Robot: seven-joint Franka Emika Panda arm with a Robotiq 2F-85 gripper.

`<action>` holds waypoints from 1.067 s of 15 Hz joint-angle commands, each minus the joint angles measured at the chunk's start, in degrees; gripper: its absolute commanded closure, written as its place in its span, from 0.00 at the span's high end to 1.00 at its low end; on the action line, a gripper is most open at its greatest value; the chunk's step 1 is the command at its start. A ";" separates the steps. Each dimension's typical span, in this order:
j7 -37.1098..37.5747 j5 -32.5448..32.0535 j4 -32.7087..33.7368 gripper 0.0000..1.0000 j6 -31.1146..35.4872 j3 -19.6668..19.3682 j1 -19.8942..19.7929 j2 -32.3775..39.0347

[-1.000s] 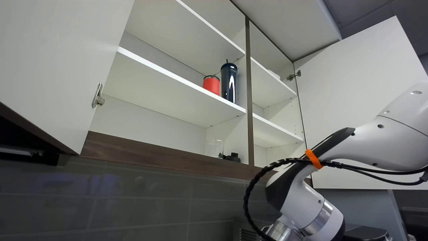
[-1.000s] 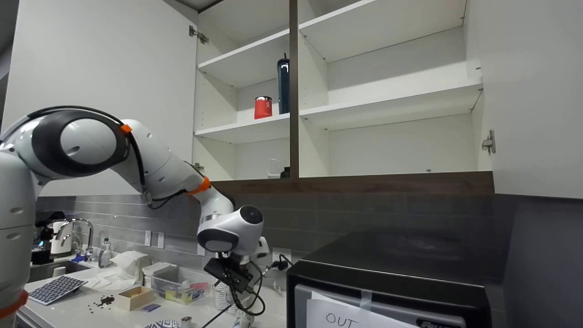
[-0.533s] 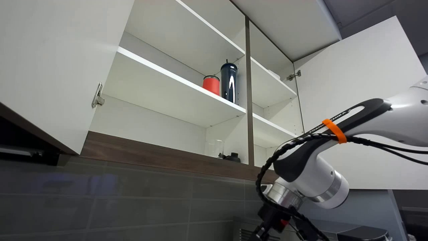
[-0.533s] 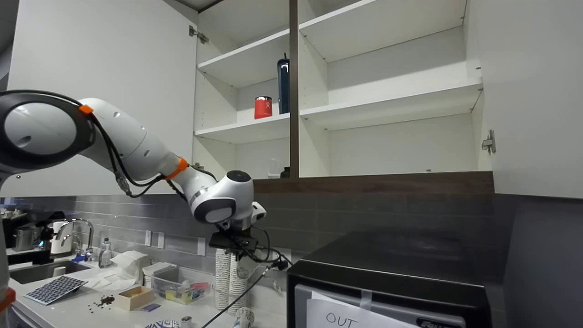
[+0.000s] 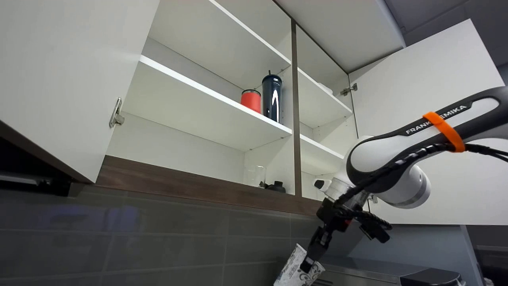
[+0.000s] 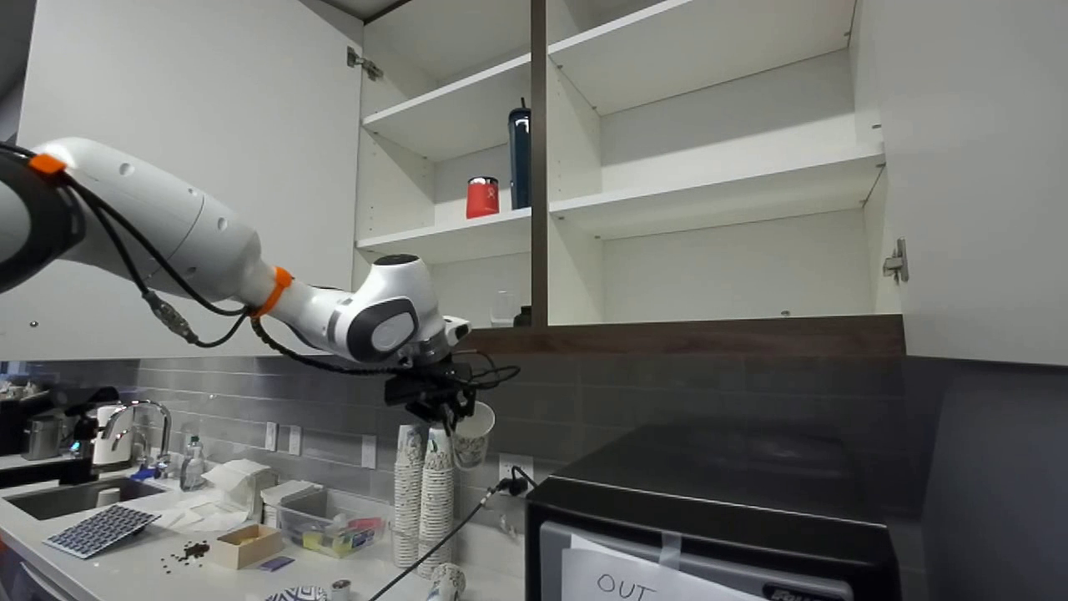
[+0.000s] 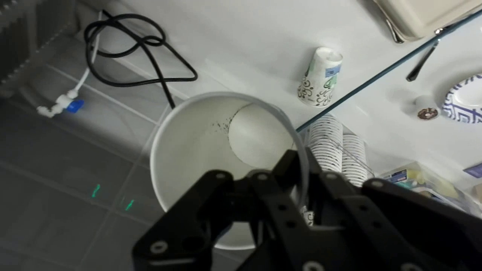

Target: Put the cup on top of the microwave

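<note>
Your Robotiq gripper (image 7: 300, 163) is pinched nearly together on the rim of the swirl-patterned paper cup (image 6: 474, 439), one finger inside the mouth and one outside; you hold the cup tilted in the air, left of the black microwave (image 6: 701, 502) in an exterior view; paper-cup stacks (image 6: 436, 494) stand on the counter (image 6: 219, 583); a red tumbler (image 6: 482, 200) and a navy tumbler (image 6: 519, 163) share a shelf (image 6: 450, 240).
</note>
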 commanded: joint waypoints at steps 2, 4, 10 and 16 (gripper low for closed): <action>6.67 -12.83 -0.01 0.02 -3.63 -1.06 -1.10 -5.26; 8.81 -17.60 0.71 0.02 -5.95 -1.42 -1.91 -6.81; 8.43 -17.48 0.97 0.07 -4.76 -3.92 0.64 -6.94; 4.72 -29.49 8.05 0.02 -11.05 -3.76 -1.85 -5.39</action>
